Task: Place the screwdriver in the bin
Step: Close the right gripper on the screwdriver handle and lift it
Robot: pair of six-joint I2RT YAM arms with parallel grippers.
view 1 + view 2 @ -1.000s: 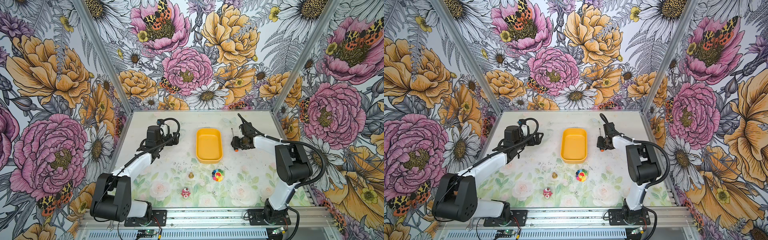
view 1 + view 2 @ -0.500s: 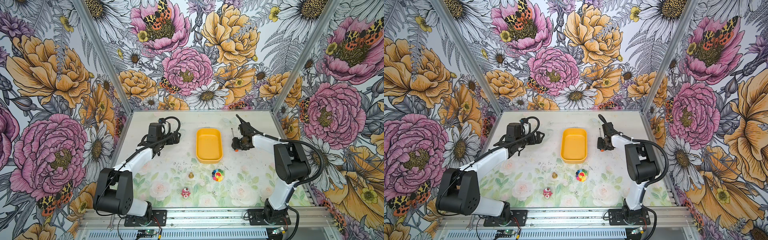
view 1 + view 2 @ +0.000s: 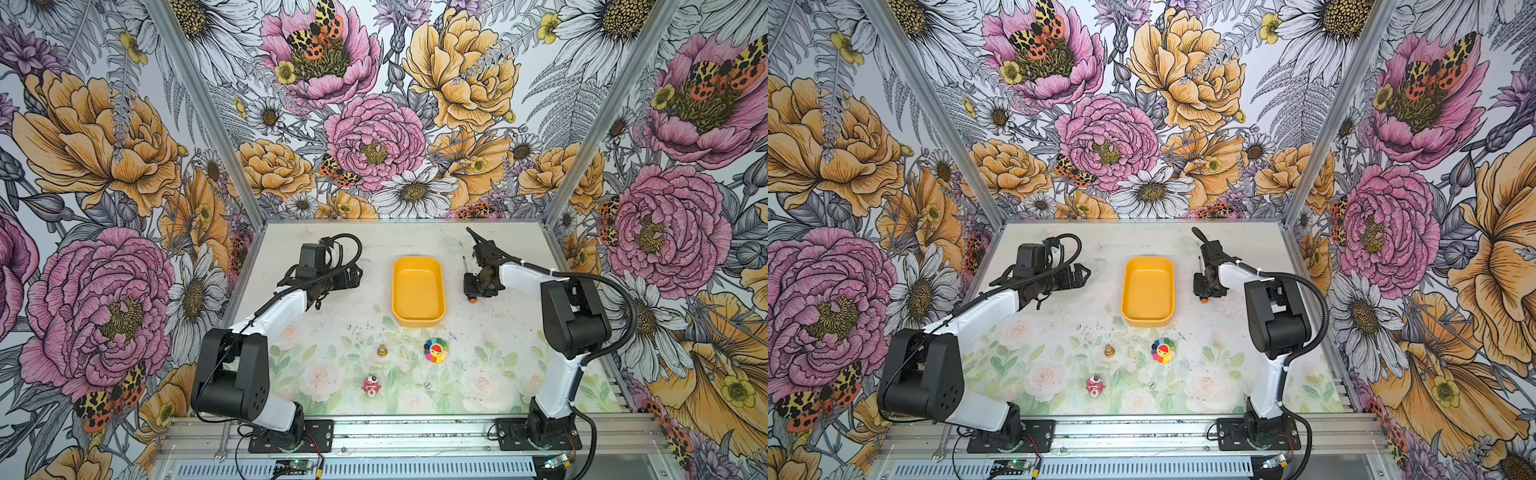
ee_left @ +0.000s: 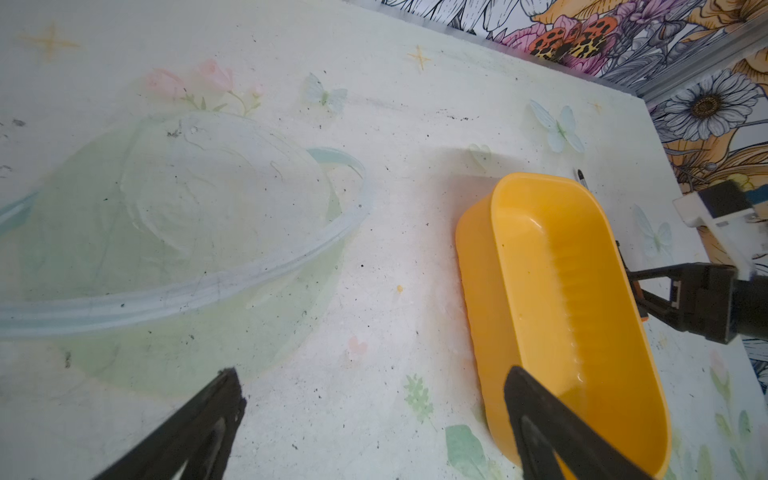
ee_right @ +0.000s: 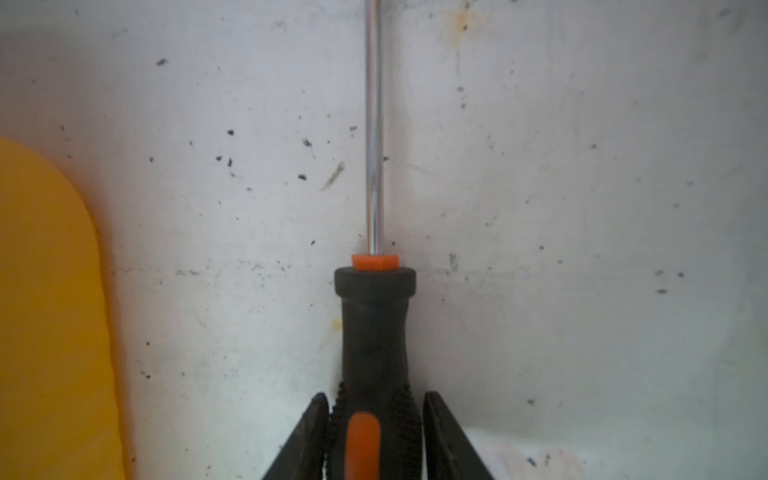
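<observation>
The screwdriver [image 5: 376, 332] lies flat on the table to the right of the bin [image 3: 417, 291], a yellow-orange tub that stands empty. Its thin shaft [image 3: 465, 266] points toward the back wall and its orange butt [image 3: 472, 300] toward the front. My right gripper [image 5: 374, 399] is down on the table with a finger pressed to each side of the black handle, so it is shut on it. In both top views my left gripper [image 3: 357, 274] hovers open left of the bin [image 3: 1147, 291], and the left wrist view shows nothing between the fingers [image 4: 540, 415].
In front of the bin lie a small brass piece [image 3: 382, 351], a rainbow flower toy [image 3: 435, 350], a red and white figure [image 3: 371, 384] and a tiny die [image 3: 428, 385]. A silver wrench [image 3: 220, 453] rests on the front rail. Walls enclose three sides.
My right gripper's fingers have closed in on the screwdriver handle. The left arm has moved only slightly, its gripper still left of the bin. The screwdriver and bin have not moved.
</observation>
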